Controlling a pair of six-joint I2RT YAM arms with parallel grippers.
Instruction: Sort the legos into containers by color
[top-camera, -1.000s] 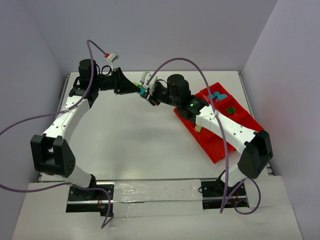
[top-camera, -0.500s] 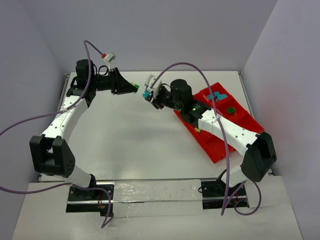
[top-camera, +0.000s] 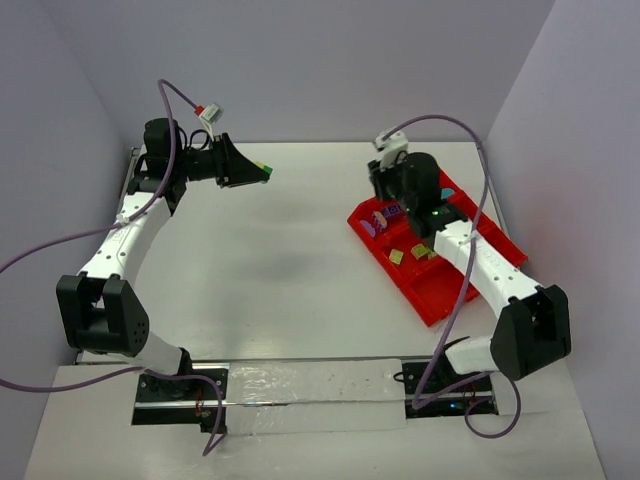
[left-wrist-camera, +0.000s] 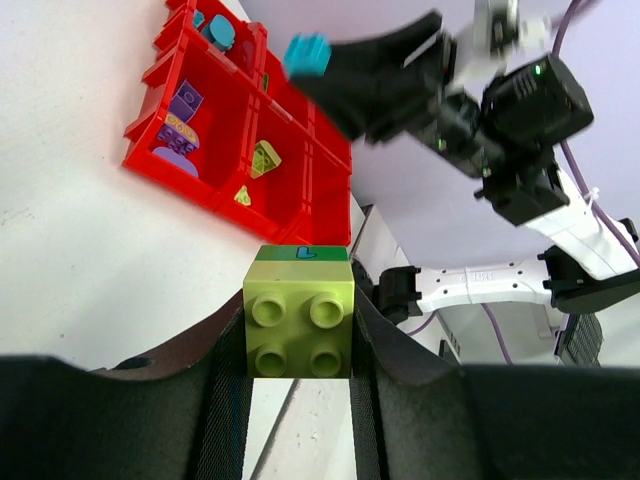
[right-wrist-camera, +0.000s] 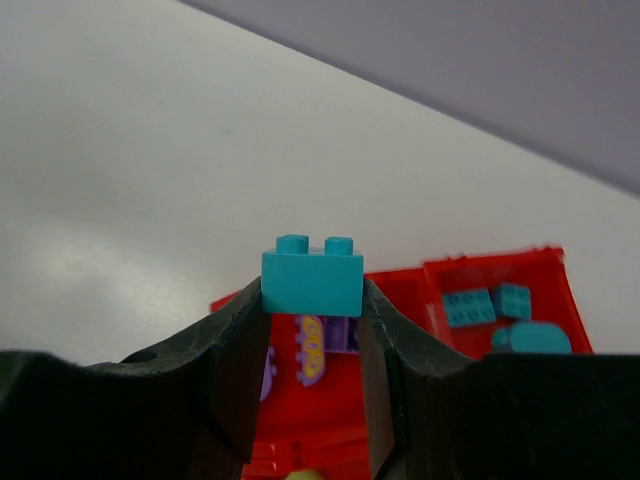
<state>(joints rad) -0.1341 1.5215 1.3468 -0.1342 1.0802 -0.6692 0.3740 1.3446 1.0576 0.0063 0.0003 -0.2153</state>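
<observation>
My left gripper (left-wrist-camera: 300, 318) is shut on a lime-green lego (left-wrist-camera: 300, 320) with a darker green layer behind it, held in the air over the far left of the table (top-camera: 262, 170). My right gripper (right-wrist-camera: 312, 300) is shut on a teal lego (right-wrist-camera: 312, 278), which also shows in the left wrist view (left-wrist-camera: 307, 55). It hangs above the far left corner of the red tray of containers (top-camera: 440, 295). Below it, purple legos (right-wrist-camera: 335, 335) lie in one compartment and teal legos (right-wrist-camera: 470, 305) in another. Pale yellow pieces (top-camera: 396, 256) lie in a nearer compartment.
The red tray (left-wrist-camera: 160, 135) lies at an angle along the table's right side, close to the right wall. White table surface (top-camera: 290, 260) spreads between the two arms. Purple cables loop above both arms.
The two bricks, together a second ago, have come apart. My right arm has swung right with the teal brick to above the tray. My left arm drew back slightly left with the green one.
</observation>
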